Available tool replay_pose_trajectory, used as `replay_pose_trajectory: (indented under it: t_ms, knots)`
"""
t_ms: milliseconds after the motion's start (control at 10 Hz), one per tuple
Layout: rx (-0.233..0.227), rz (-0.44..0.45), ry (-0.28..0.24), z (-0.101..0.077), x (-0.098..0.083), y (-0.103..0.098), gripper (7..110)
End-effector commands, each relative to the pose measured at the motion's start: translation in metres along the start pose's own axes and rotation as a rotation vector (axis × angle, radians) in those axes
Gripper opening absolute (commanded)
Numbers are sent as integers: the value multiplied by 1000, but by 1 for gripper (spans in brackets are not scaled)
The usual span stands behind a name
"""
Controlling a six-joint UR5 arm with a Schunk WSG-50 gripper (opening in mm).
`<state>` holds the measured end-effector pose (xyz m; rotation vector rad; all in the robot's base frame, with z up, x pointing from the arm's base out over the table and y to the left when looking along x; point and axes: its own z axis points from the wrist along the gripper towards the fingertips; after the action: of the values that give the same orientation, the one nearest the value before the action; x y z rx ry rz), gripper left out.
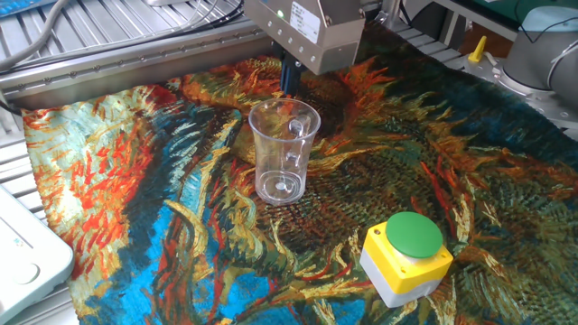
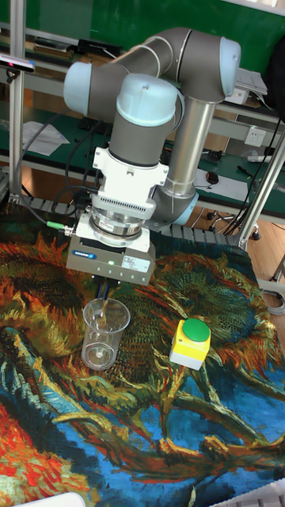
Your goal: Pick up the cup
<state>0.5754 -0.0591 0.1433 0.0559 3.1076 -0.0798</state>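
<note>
The cup [image 1: 284, 149] is clear plastic with a side handle and stands upright on the painted cloth, left of centre; in the tall fixed view the cup [image 2: 104, 334] is directly under the arm's tool. My gripper [image 1: 294, 83] hangs just behind and above the cup's far rim, empty. Two dark fingers show below the metal gripper body [image 1: 307, 32], off to the body's left side, and the jaws are nearly closed. In the tall fixed view the gripper [image 2: 107, 295] sits right over the cup's rim.
A yellow button box with a green button [image 1: 408, 255] stands on the cloth to the cup's front right. A white device [image 1: 23, 257] lies at the left edge. Metal rails [image 1: 108, 54] run along the cloth's far side.
</note>
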Motion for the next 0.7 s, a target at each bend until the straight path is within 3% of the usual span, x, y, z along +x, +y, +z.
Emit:
replay_pose_trajectory:
  t_ms: [0, 300, 400, 600]
  knots:
    - [-24, -11, -7, -1, -2, 5, 7]
    - [-45, -59, -11, 13, -55, 0, 7]
    - [-53, -60, -21, 19, -64, 6, 7]
    - [-56, -34, -12, 20, -67, 19, 7]
